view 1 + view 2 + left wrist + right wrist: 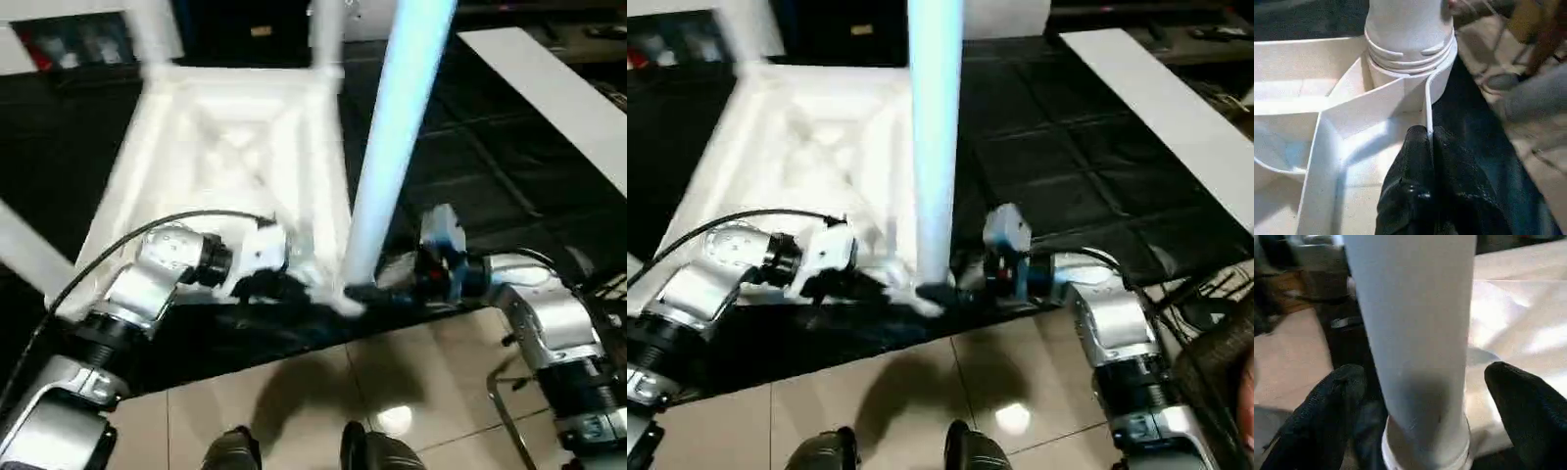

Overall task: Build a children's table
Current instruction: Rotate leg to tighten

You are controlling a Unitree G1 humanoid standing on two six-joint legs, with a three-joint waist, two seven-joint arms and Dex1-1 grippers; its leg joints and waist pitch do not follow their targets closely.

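The children's table top lies upside down on a black mat, ribbed underside up. A white leg stands upright in its near right corner socket. My right gripper is open around the base of this leg, and both black fingers stand apart from it. In the head view the right gripper sits low beside the socket. My left gripper is shut on the thin rim wall of the table top, right next to that socket. Two more legs rise at the far corners.
The black mat covers a raised work surface under and beside the table. A long white panel lies at the back right. Beige tiled floor runs along the near side, where my feet show. A thin metal frame stands by my right forearm.
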